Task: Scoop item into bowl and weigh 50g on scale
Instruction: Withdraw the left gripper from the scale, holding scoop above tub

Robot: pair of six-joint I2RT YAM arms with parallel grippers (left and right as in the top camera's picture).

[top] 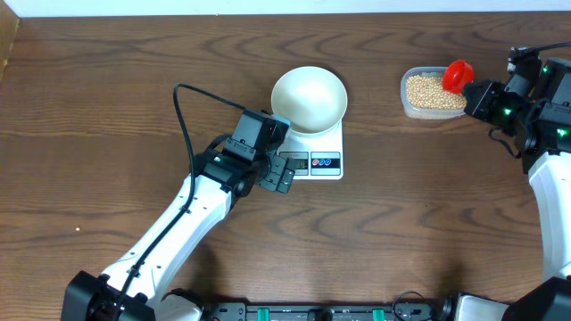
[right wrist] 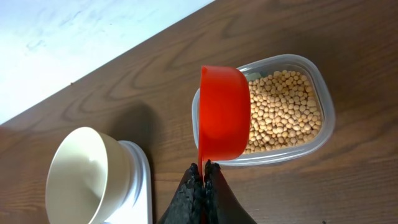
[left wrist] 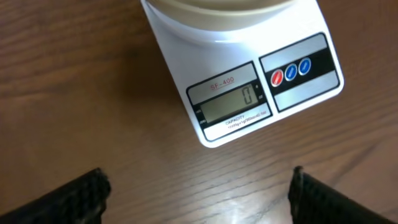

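Zero on scale (left wrist: 236, 62) SF-400; left pincer (left wrist: 199, 190) apart, right pincer (right wrist: 204, 173) clamped on scoop (right wrist: 224, 112).

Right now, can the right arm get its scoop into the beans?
Probably yes: the red scoop, pinched in the right jaws, hangs at the edge of the open tub, nothing between it and the beans.

Left arm (top: 178, 236) reaches diagonally from the bottom-left, wrist pitched down. Left gripper (left wrist: 199, 193) has its jaws spread wide and holds nothing. Right arm (top: 546, 169) comes in from the right edge. Right gripper (right wrist: 205, 173) is pinched tight on the red scoop (right wrist: 224, 112) handle, wrist apparently rolled sideways.
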